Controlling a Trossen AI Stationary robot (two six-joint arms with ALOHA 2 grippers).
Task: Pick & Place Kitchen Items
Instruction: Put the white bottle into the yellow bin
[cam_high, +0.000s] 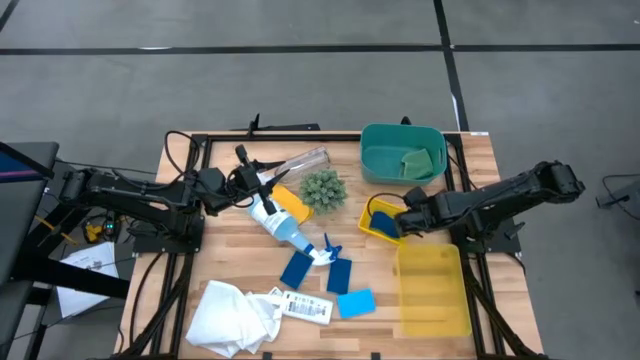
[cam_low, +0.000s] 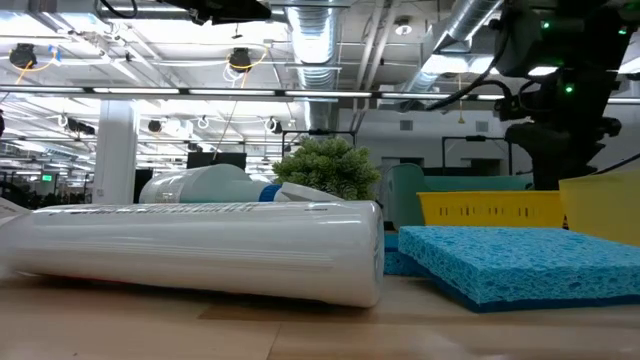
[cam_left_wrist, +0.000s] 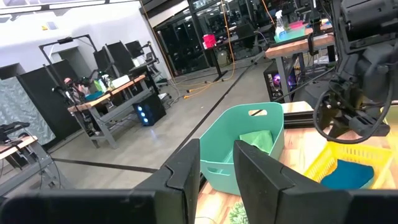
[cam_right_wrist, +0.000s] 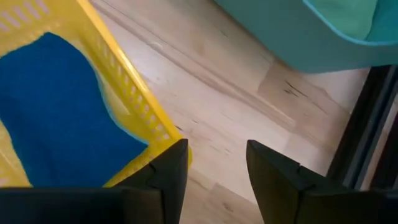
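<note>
The right gripper (cam_high: 400, 222) hangs at the edge of the small yellow basket (cam_high: 372, 208), which already has a blue sponge (cam_high: 384, 224) inside. In the right wrist view its two fingers (cam_right_wrist: 166, 171) stand apart with only bare wood and the basket rim between them, so it holds nothing.

The sponges not yet sorted lie toward the table's middle and front from this gripper: two dark blue sponges (cam_high: 296, 268) and one light blue sponge (cam_high: 355, 302), all flat on the wood. The nearest dark blue one (cam_high: 340, 275) is just beside the blue trigger of the clear spray bottle (cam_high: 290, 232), with its long axis pointing roughly from the back of the table to the front. I judge that the right arm is the nearer one for these sponges, and that it must travel away from the basket, toward the left arm's side and to the front.

The left gripper (cam_high: 246, 186) waits near the clear cup (cam_high: 300, 161), which lies on its side, and next to the base of the spray bottle. Its fingers (cam_left_wrist: 186, 171) show a narrow gap and nothing is clamped between them. The bottle's long axis runs diagonally from this gripper toward the sponges. The white cloth (cam_high: 232, 315) lies at the front, well apart from both grippers.
</note>
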